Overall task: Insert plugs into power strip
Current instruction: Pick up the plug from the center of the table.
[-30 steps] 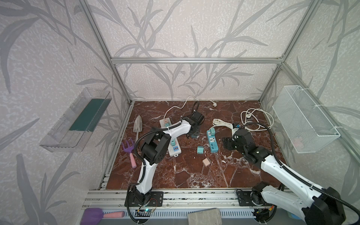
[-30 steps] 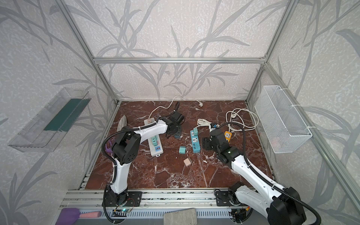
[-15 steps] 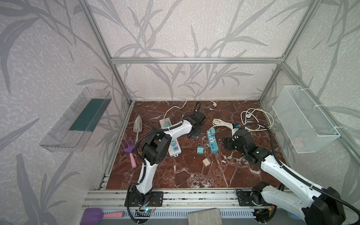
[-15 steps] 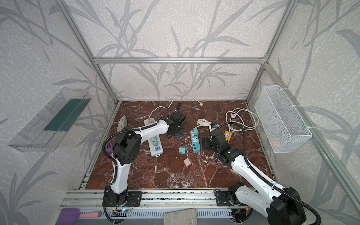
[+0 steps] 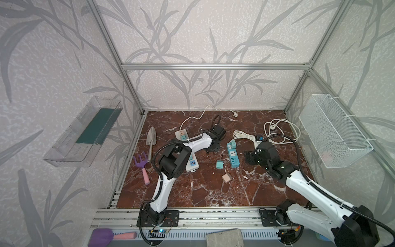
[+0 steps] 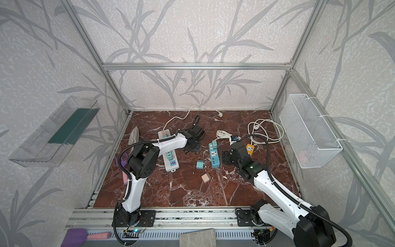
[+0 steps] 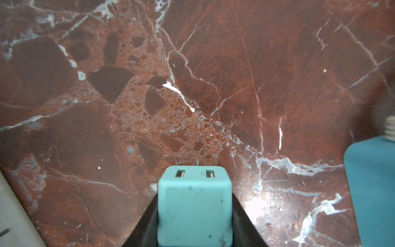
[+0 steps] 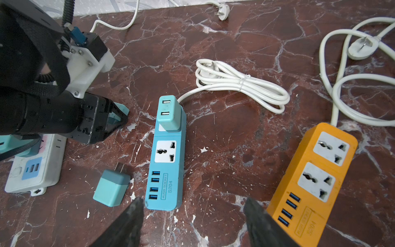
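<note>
Around your work: the white plastic power strip [image 8: 51, 162] and the blue power strip [image 8: 168, 166] are flanking the left gripper [image 7: 195, 193]. An orange power strip [image 8: 316, 177] is lying beyond the blue one.

A loose teal cube plug [image 8: 110, 189] is lying on its side just beside the blue strip, prongs pointing along it toward the cord end. A pale pink cube plug [image 5: 226, 177] is sitting apart, nearer the front. A seated teal plug [image 8: 168, 113] is occupying the blue strip's cord-end socket, ports up.

The white wire basket [image 5: 333, 128] is holding something pale, too blurred to name. The clear wall shelf [image 5: 70, 147] is carrying a dark green sheet [image 5: 96, 126].

You are pinching the held teal plastic plug [image 7: 194, 211] between both left fingers [image 7: 147, 226], low over the red marble floor [image 7: 256, 64]. Its port face is pointing away from the wrist and its prongs are hidden.

The right gripper [image 8: 193, 216] is standing wide by the blue strip's USB end, gripping nothing.
</note>
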### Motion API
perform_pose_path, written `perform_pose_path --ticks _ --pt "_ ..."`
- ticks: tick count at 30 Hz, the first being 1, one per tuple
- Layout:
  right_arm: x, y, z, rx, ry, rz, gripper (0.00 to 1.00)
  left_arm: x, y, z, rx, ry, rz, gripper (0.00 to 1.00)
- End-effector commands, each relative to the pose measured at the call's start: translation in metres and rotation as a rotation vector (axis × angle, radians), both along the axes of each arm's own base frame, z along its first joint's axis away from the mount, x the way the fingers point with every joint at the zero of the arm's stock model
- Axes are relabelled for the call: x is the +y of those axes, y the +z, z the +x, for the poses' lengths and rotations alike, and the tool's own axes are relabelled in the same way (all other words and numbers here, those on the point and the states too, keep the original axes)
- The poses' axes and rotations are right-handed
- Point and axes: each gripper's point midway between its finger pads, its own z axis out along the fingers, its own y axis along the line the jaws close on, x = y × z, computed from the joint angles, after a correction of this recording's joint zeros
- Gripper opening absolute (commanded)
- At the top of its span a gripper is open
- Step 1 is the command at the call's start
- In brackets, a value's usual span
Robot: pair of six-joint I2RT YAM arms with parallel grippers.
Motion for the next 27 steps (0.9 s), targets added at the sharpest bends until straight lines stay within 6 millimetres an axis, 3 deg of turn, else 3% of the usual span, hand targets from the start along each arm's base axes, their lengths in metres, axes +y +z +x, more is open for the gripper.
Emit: perform_pose_path --ticks 1,6,9,11,13,15,17,19,22,27 --pt "0.002 -0.001 -0.001 0.001 0.009 0.017 0.74 -0.004 0.014 -0.01 -0.025 -0.063 -0.05 0.15" --pt "0.014 0.007 -0.004 0.01 0.051 0.074 0.71 -0.035 0.076 -0.022 -0.302 -0.271 -0.305 0.01" --pt "0.024 0.013 -0.009 0.035 0.103 0.11 0.63 -0.047 0.107 -0.037 -0.55 -0.392 -0.405 0.0" --pt "0.031 0.017 -0.016 0.062 0.153 0.128 0.43 -0.058 0.126 -0.054 -0.724 -0.488 -0.459 0.0" --pt "0.041 0.024 -0.025 0.087 0.214 0.16 0.13 -0.071 0.141 -0.079 -0.918 -0.599 -0.477 0.0" --pt "0.05 0.034 -0.034 0.093 0.272 0.191 0.05 -0.084 0.147 -0.1 -1.066 -0.677 -0.479 0.0" --pt "0.053 0.044 -0.038 0.092 0.295 0.194 0.11 -0.089 0.151 -0.112 -1.154 -0.687 -0.511 0.0" --pt "0.056 0.053 -0.041 0.1 0.328 0.17 0.29 -0.102 0.148 -0.12 -1.159 -0.747 -0.497 0.0" --pt "0.058 0.058 -0.041 0.108 0.342 0.144 0.48 -0.108 0.155 -0.125 -1.165 -0.756 -0.54 0.0" --pt "0.068 0.047 -0.045 0.164 0.392 0.158 0.61 -0.114 0.162 -0.131 -1.178 -0.804 -0.564 0.0"
